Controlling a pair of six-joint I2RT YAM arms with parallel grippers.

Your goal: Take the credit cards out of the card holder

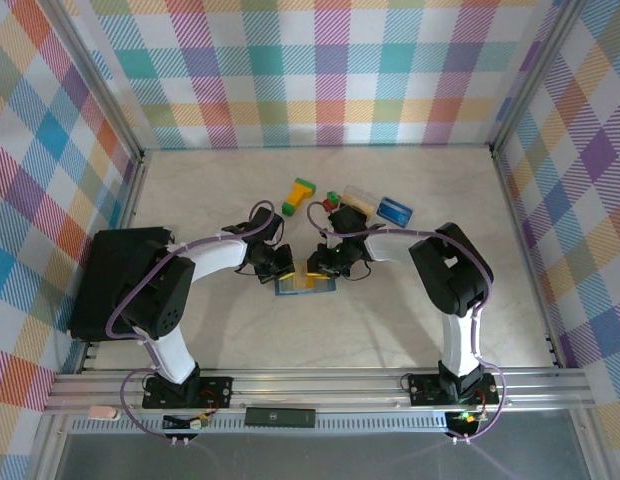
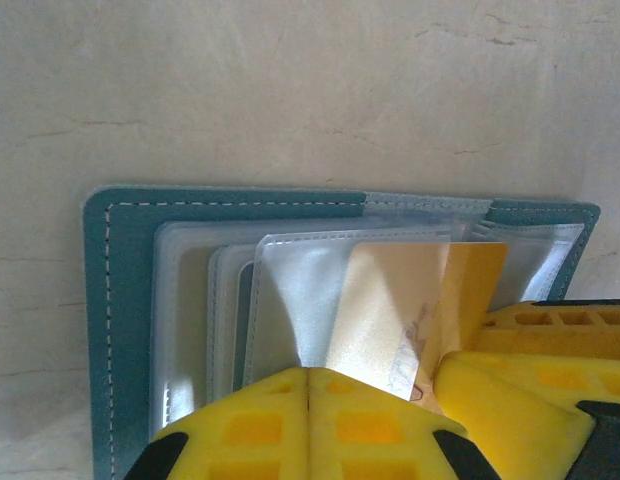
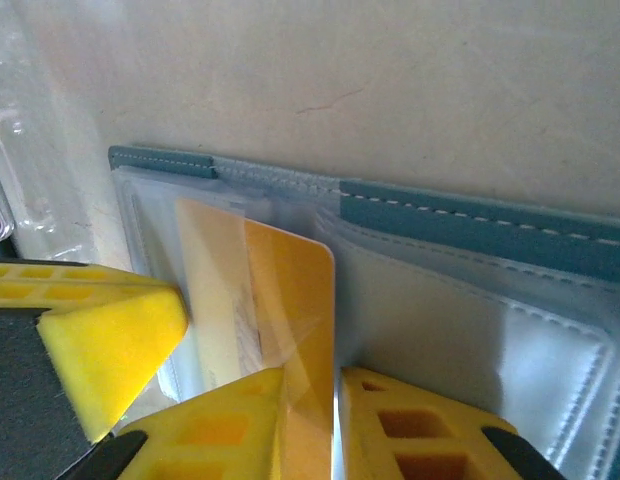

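The slate-blue card holder (image 1: 305, 286) lies open on the table, its clear sleeves (image 2: 190, 300) fanned out. A yellow credit card (image 3: 290, 300) sticks partway out of one sleeve, also seen as the yellow card (image 2: 470, 285) in the left wrist view. My left gripper (image 2: 308, 385) is shut, pinching a raised clear sleeve at the holder's near edge. Right beside it, my right gripper (image 3: 310, 400) has its fingers narrowly apart. The yellow card stands between them, against the left finger. From above, the left gripper (image 1: 274, 264) and right gripper (image 1: 326, 264) meet over the holder.
Behind the holder lie a yellow-and-green block (image 1: 302, 192), small red and green cubes (image 1: 332, 200), a pale clear case (image 1: 360, 198) and a blue card (image 1: 395, 211). Plaid walls close in the table on three sides.
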